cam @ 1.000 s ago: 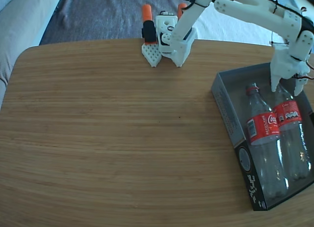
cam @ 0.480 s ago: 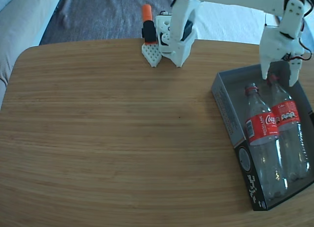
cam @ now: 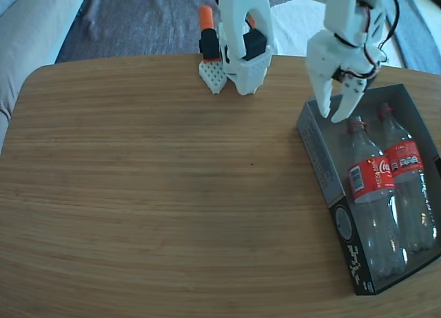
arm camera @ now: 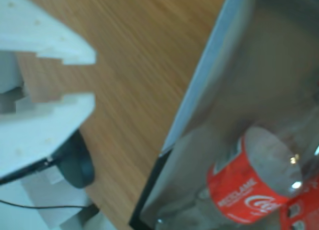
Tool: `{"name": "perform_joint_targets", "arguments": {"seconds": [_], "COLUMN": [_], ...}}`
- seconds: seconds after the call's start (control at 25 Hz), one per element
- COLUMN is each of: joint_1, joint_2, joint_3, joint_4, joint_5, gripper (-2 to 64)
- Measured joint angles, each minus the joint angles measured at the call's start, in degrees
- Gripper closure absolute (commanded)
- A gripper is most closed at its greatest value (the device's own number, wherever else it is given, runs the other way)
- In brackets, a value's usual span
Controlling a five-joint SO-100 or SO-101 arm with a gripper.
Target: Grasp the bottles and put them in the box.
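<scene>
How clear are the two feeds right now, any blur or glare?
Fixed view: evenly lit, sharp enough to read the two clear plastic bottles' red labels in the shallow cardboard box. Wrist view: soft and blurred, white claw out of focus, small glints on a bottle.

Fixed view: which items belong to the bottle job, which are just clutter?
Job items:
- two bottles, lying side by side in the box
- box, at the table's right edge
- gripper, empty, fingers apart above the box's far left corner

Not part of it:
- wooden table
- orange-and-white clamp piece beside the arm base
- grey couch, top left
</scene>
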Motion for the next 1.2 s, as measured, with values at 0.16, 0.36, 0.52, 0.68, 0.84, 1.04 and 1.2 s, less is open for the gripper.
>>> {"name": "perform_joint_targets", "arguments": {"seconds": [0.16,0.36,0.52,0.68,0.84,1.04,1.2], "joint_1": [5.4,12.9,20.7,27.4,30.1,35.7,41.7], "joint_2": [10.0,22.6,33.3,41.9,50.5,61.8,68.8], "joint_3": [8.3,18.4,28.8,37.4,46.0,53.4,58.0], "joint_4": [-3.0,-8.1,-13.6,-14.8,-14.8,-14.8,-14.8], "joint_5": [0.0,-0.1,-0.1,-0.1,-0.1,-0.1,-0.1], "gripper": [61.7,61.7,61.6,61.1,61.1,61.1,61.3]}}
